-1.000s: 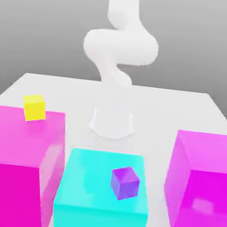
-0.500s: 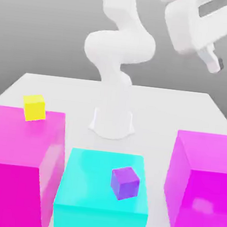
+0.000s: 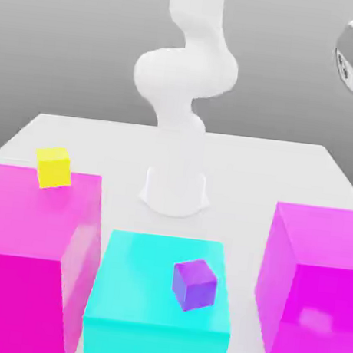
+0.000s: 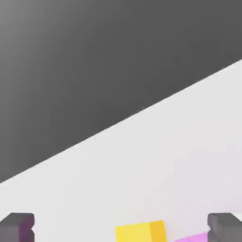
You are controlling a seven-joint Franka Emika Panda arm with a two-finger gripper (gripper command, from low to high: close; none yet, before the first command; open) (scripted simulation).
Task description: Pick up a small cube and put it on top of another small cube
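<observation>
Approach phase: nothing grasped, stacking not started.
Your end effector [image 4: 121, 227] is fully open and empty. In the hand view the golden cube [image 4: 141, 232] sits on the left magenta block between the fingertips [image 4: 17, 227], at 6 o'clock, not yet enclosed. You still have to descend, grasp, lift and place.

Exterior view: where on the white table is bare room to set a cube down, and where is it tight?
Bare table lies behind the right magenta block, beside the arm's base, and behind the yellow cube. The front is crowded: the cyan block with its purple cube leaves narrow lanes to both magenta blocks.
</observation>
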